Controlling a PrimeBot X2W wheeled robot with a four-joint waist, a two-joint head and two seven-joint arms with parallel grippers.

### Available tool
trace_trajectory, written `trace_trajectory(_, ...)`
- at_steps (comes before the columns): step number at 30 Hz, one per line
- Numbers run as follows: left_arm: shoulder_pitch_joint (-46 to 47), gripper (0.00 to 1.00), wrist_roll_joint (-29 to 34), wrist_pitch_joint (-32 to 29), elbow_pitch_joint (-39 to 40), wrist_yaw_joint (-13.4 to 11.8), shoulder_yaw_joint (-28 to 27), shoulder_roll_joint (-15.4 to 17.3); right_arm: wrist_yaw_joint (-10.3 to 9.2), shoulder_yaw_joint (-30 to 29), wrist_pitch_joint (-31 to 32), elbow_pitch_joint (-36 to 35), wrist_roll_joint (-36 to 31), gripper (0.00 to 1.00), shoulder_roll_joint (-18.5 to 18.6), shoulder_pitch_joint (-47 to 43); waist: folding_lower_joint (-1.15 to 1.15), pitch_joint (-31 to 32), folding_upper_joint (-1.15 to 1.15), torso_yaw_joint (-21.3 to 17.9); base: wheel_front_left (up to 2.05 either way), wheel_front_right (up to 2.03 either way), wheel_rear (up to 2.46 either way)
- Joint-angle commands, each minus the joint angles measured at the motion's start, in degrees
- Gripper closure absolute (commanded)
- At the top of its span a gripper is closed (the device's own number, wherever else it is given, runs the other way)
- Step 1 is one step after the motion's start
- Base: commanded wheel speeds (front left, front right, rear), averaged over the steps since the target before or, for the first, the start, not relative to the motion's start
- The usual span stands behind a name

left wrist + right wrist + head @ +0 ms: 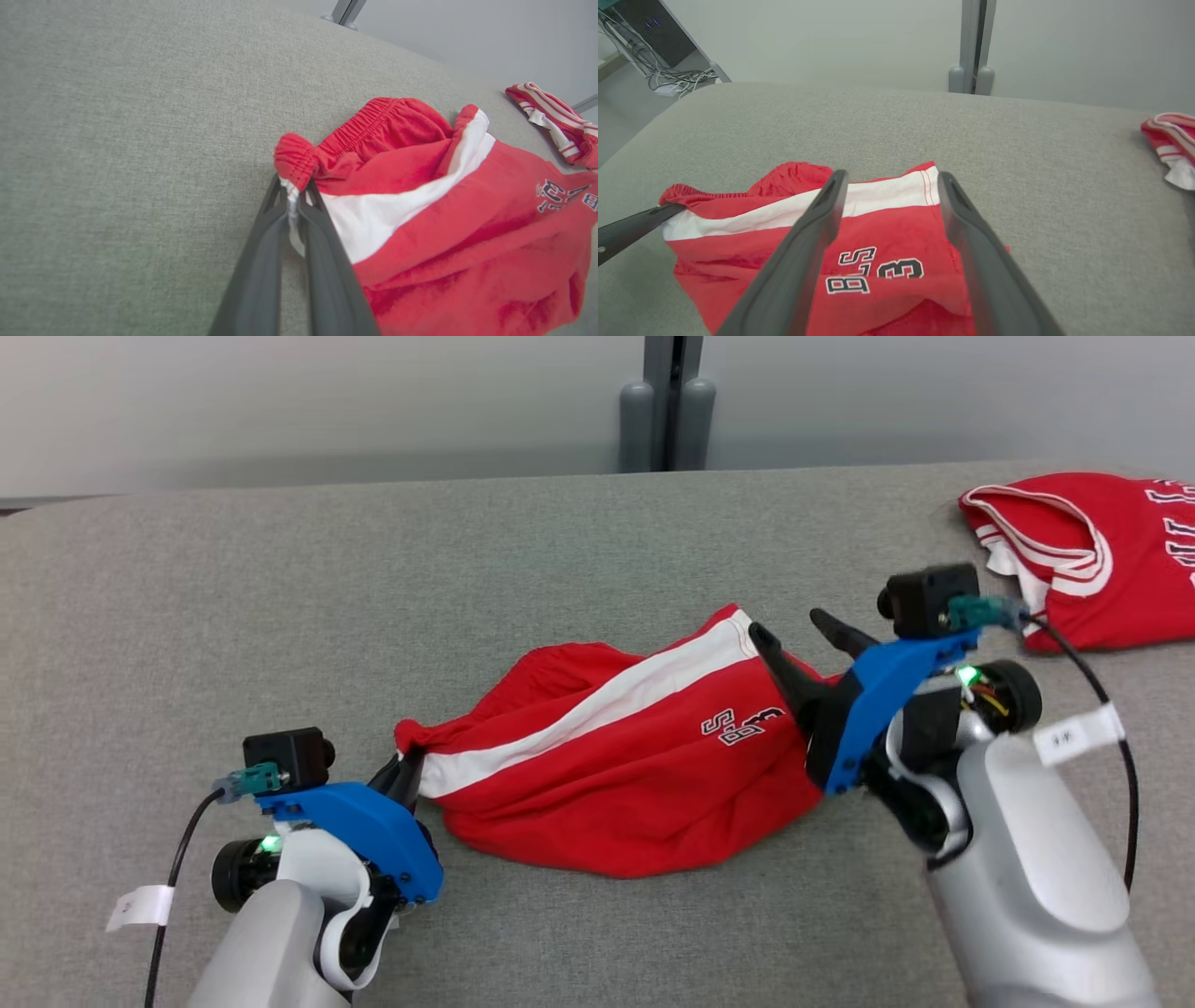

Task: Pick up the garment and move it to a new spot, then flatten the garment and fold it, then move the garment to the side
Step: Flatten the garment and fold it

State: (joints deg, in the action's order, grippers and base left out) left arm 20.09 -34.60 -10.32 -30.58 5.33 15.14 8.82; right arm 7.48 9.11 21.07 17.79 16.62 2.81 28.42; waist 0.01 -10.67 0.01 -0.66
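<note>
Crumpled red shorts [616, 775], white-striped, lie on the grey woven surface [280, 597]; left hand [293, 187] clamps their elastic waistband [355, 128], right hand [784, 623] spread wide above them

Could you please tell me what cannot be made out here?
Head view: the red-and-white fabric jersey is cut by the right edge, lettering incomplete.
Right wrist view: the right claw, its fingers hide part of the red white-striped fabric shorts, perhaps some print.
Left wrist view: shorts' far end, past the right edge.
</note>
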Motion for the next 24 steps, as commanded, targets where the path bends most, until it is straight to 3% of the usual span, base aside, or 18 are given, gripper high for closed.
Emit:
trace_trajectory(1,1.42,1.00,0.49,0.55,0.06,0.35,0.55,-0.34,0.02,-1.09,2.71,2.67,-0.20,0.00,0.19,3.49,-0.01,-1.36,-0.01,1.57,0.00,0.00,0.00)
trace_trajectory(5,2.70,1.00,0.88,1.55,-0.28,0.80,1.92,-1.11,0.03,-3.36,9.25,9.93,-2.09,0.00,0.18,10.40,-0.01,-2.91,-0.01,3.24,0.00,0.00,0.00)
trace_trajectory(9,4.08,1.00,0.75,2.60,-0.69,1.22,2.98,-1.59,0.03,-5.63,11.41,15.73,-5.75,0.00,0.14,15.07,-0.01,-4.64,-0.01,4.27,0.00,0.00,0.00)
trace_trajectory(15,6.01,1.00,0.58,3.98,-1.09,1.64,4.09,-1.84,0.03,-7.67,10.19,22.62,-8.94,0.00,0.15,19.14,-0.01,-7.20,-0.01,5.39,0.00,0.00,0.00)
trace_trajectory(24,7.53,1.00,-0.10,5.40,-1.22,1.89,5.43,-1.26,0.03,-3.87,6.36,28.85,-5.68,0.00,0.18,21.07,-0.01,-9.15,-0.01,6.17,0.00,0.00,0.00)
